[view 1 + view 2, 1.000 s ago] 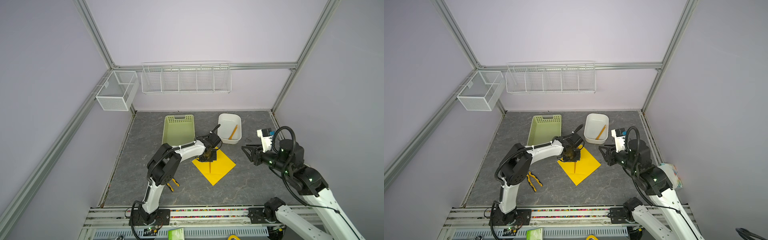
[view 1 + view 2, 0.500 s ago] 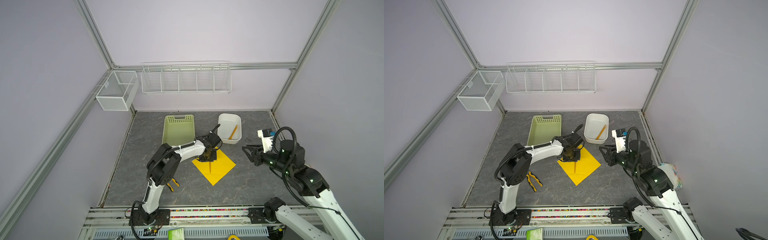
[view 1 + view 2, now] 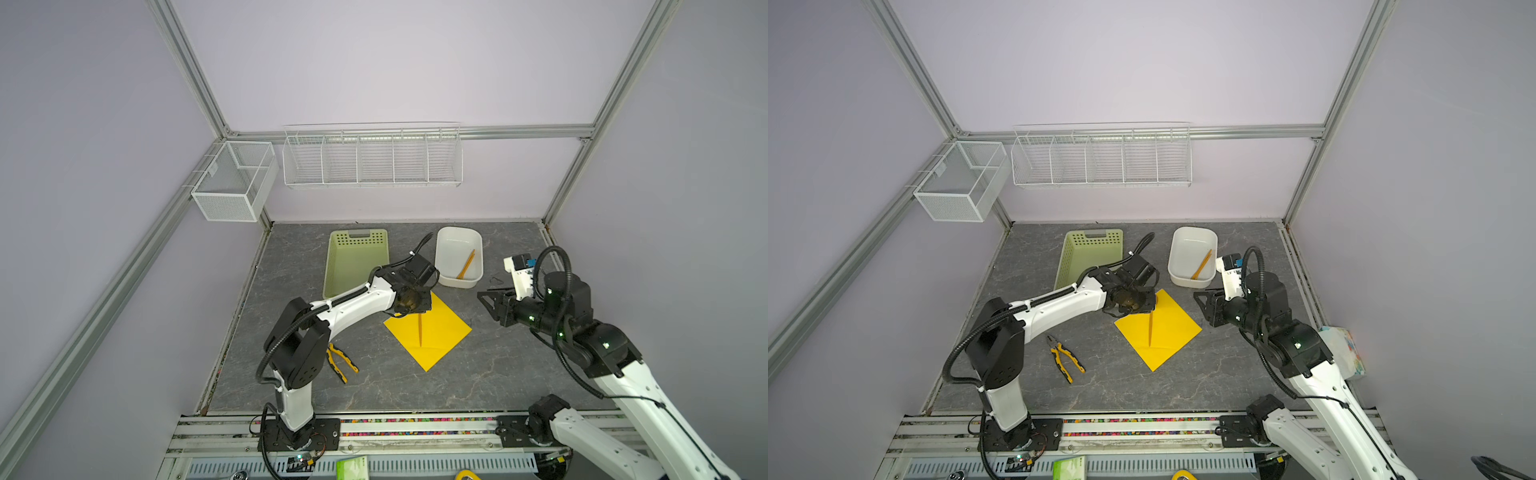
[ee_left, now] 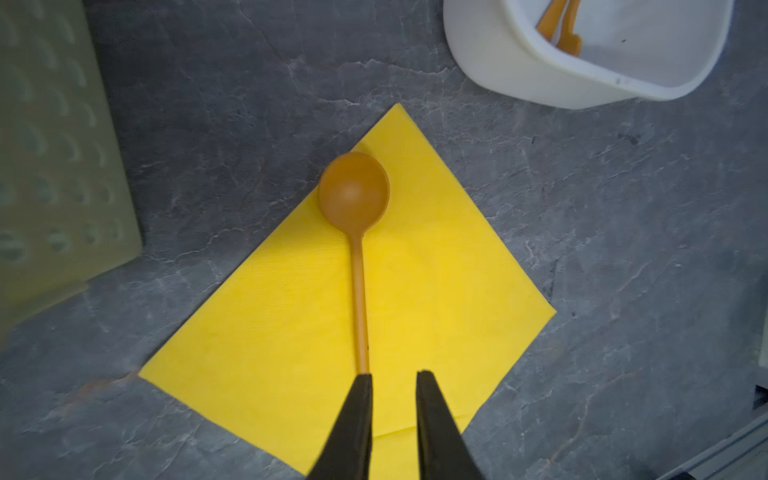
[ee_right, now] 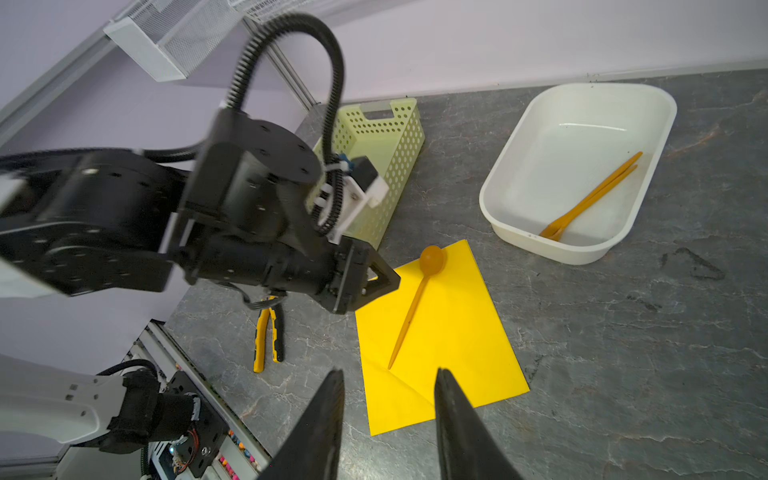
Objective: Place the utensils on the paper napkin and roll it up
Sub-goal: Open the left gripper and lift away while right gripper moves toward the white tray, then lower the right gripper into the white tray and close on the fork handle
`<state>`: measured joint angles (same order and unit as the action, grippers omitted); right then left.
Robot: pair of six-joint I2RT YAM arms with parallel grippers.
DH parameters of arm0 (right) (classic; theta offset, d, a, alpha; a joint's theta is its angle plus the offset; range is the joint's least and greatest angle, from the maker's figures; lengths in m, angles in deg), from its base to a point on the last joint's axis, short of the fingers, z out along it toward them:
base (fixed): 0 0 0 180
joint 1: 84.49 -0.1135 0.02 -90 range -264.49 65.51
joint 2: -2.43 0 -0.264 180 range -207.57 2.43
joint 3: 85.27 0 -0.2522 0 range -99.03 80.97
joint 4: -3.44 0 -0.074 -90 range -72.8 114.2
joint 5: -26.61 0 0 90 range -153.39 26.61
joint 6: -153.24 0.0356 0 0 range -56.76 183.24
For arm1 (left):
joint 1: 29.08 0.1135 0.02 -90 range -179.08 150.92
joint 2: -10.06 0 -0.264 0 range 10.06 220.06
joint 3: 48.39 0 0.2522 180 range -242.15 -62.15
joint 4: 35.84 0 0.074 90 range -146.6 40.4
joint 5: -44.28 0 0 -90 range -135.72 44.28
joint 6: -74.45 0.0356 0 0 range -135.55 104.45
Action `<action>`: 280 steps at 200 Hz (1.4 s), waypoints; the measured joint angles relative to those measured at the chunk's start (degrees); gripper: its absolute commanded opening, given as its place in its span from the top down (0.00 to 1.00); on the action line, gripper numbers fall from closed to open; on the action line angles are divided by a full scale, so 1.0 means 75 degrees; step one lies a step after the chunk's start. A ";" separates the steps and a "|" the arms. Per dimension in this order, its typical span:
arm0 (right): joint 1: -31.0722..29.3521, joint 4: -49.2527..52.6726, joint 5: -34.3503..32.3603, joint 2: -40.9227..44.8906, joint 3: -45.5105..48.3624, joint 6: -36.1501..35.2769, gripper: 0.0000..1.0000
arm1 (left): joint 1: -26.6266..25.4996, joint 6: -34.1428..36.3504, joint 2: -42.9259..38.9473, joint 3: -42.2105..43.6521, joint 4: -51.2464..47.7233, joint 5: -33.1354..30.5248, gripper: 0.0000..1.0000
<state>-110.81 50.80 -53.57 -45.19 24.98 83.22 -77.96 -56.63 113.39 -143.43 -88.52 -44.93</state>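
Observation:
The yellow paper napkin (image 3: pixel 440 332) (image 3: pixel 1169 336) lies flat as a diamond on the grey table. An orange spoon (image 4: pixel 359 266) (image 5: pixel 411 311) rests along its middle, bowl near the far corner. My left gripper (image 4: pixel 392 374) hangs low over the handle's end, open by a narrow gap with nothing between the fingers; one fingertip covers the handle's tip. Two more slim orange utensil handles (image 5: pixel 590 197) (image 3: pixel 466 264) lie side by side in the white tub (image 5: pixel 498 216). My right gripper (image 5: pixel 390 372) (image 3: pixel 484 299) hovers open and empty to the right of the napkin.
A pale green perforated basket (image 3: pixel 353 266) stands behind the left arm. Yellow-and-black pliers (image 3: pixel 1065 361) lie left of the napkin. A tissue pack (image 3: pixel 1343 353) sits at the table's right edge. White wire baskets (image 3: pixel 374 158) hang on the back wall.
The left jaws have parted slightly, and the spoon now lies free on the napkin. The left arm has visibly lifted.

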 measured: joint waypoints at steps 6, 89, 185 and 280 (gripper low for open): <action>0.0000 0.0000 -0.0017 -0.0149 -0.0009 0.0023 0.61 | 0.0047 0.0032 -0.0169 0.0067 -0.0009 -0.0012 0.80; 0.0058 0.0356 -0.0994 -0.2722 -0.1370 0.0615 0.55 | 0.1157 0.0688 -0.2509 0.1177 -0.0058 -0.0245 0.82; 0.0376 0.1037 -0.1661 -0.6196 -0.3620 0.0828 0.69 | 0.3319 0.1851 -0.2958 0.1373 -0.0067 0.1067 0.83; 0.1215 0.1480 -0.2422 -0.8996 -0.5747 0.1448 0.73 | 0.4042 0.3270 -0.2145 0.0921 -0.0093 0.1766 0.86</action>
<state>-101.70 61.91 -71.73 -112.66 -18.12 94.09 -47.65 -32.11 97.30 -136.52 -89.22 -31.68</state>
